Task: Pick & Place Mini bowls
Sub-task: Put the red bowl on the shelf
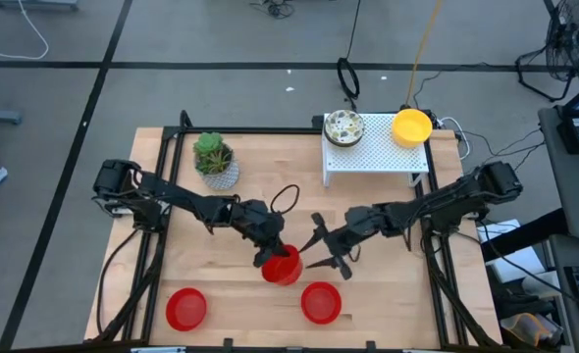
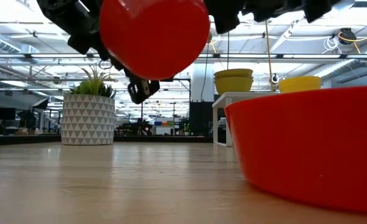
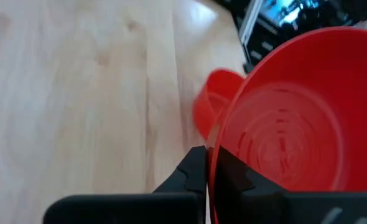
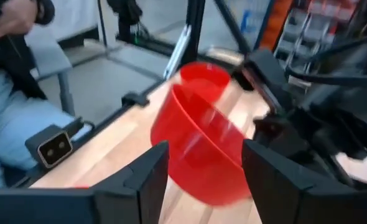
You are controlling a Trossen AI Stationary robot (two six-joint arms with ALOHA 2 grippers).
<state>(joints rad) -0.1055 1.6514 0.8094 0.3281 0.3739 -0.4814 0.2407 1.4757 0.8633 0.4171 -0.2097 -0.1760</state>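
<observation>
My left gripper (image 1: 268,253) is shut on a red mini bowl (image 1: 283,267), held above the table's middle; the bowl also shows in the low view (image 2: 152,34). My right gripper (image 1: 321,249) is open just to the right of that bowl, its fingers (image 4: 147,177) spread toward it and apart from it. Two more red bowls (image 1: 185,308) (image 1: 321,302) rest on their bases near the front edge. A speckled bowl (image 1: 344,127) and a yellow bowl (image 1: 412,126) sit on a white rack (image 1: 378,157). My left gripper pinches the red bowl's rim (image 3: 212,163), one finger (image 3: 190,177) outside the wall and one (image 3: 249,186) inside. The bowl is lifted clear of the table and tipped on its side, its opening facing the left wrist camera.
A white patterned pot with a green plant (image 1: 216,162) stands at the back left. The white rack fills the back right corner. A person (image 4: 9,93) sits beyond the table's edge. Bare wood lies between the plant and the front bowls.
</observation>
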